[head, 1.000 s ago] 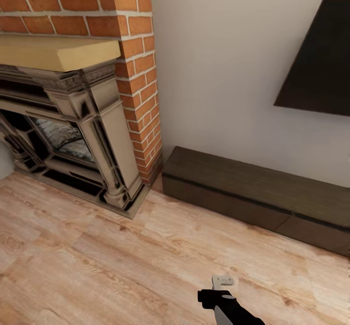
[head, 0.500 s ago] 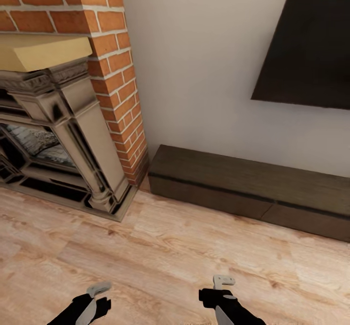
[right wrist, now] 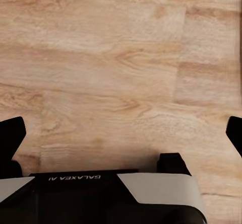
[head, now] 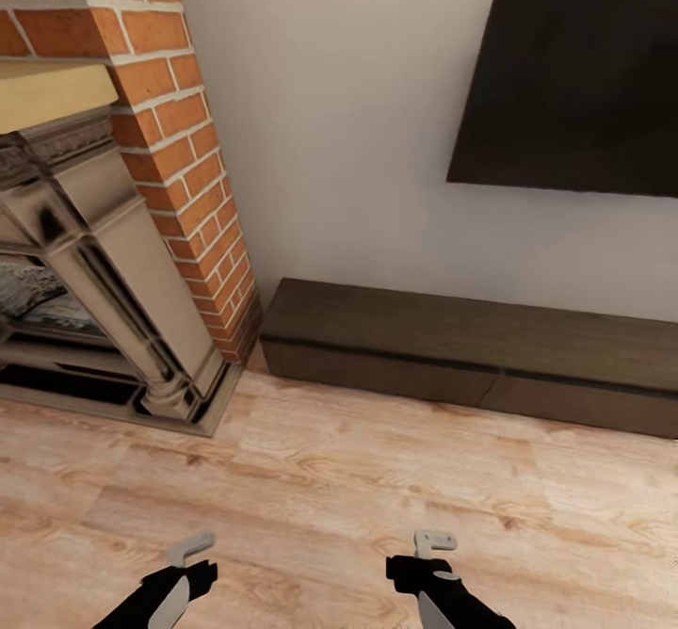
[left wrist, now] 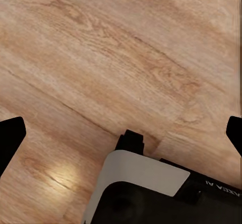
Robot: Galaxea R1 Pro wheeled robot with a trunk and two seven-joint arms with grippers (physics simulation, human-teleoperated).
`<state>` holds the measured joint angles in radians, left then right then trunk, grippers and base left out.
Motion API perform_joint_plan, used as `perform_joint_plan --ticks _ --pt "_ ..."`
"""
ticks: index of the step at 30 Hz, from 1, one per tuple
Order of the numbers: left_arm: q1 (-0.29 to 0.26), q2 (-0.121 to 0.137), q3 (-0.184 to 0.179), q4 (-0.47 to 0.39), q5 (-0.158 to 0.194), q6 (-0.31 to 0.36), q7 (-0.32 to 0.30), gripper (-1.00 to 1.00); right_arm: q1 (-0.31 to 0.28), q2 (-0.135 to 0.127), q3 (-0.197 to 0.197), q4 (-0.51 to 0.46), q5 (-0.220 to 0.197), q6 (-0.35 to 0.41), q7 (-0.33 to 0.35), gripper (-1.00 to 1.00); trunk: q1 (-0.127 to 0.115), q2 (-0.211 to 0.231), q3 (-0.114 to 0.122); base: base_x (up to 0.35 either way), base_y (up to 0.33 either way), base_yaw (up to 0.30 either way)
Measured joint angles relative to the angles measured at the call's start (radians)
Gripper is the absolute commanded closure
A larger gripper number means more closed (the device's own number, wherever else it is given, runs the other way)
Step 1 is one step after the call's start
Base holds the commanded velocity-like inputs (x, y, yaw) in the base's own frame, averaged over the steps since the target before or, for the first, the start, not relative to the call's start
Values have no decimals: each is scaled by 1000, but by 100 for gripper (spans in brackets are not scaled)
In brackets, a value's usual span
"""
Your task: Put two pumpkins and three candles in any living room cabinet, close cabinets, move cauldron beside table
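Note:
The cabinet [head: 471, 346] is a long, low dark-brown unit against the white wall, its drawer fronts flush and closed. My left gripper [head: 190, 554] and right gripper [head: 433, 546] hang low over the wooden floor, well short of the cabinet. In the left wrist view the left gripper [left wrist: 122, 133] is open, with only floor planks between its black fingertips [left wrist: 10, 138]. The right gripper [right wrist: 122, 133] is open the same way in the right wrist view, holding nothing. The pumpkins, candles, cauldron and table are out of view.
An ornate grey fireplace [head: 85, 309] with a red brick column [head: 188, 168] stands at the left. A dark flat screen [head: 574, 83] hangs on the wall above the cabinet. Light wooden floor [head: 358, 478] lies between me and the cabinet.
The camera has turned right, so the fireplace slid left and the cabinet and screen moved toward the centre. My left gripper has come into view at the bottom; the right one holds its place.

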<state>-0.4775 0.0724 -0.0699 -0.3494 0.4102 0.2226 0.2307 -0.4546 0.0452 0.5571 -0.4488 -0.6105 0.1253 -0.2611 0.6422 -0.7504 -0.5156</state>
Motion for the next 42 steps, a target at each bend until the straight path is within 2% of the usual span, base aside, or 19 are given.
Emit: perform_joint_plan --ticks 11,23,29,33,42 --pt "1 -1 0 9 2 -4 -1 -100 0 2 -1 21 -2 -16 0 -100 0 0 -12 2 222 -214" --pt "2 -4 -3 12 0 -30 -8 -100 0 2 -1 21 -2 -16 0 -100 0 0 -25 20 26 -205" --pt "3 -6 -4 11 -1 -31 -8 -100 0 1 1 21 -1 -18 0 -100 0 0 -30 156 0 -39" --pt "3 -6 -4 11 -1 -31 -9 -100 0 2 2 23 1 -60 1 -100 0 0 -30 19 0 -3" --pt "3 -6 -5 11 -1 -31 -9 -100 0 4 2 28 0 -81 0 -100 -1 0 -30 158 0 0"
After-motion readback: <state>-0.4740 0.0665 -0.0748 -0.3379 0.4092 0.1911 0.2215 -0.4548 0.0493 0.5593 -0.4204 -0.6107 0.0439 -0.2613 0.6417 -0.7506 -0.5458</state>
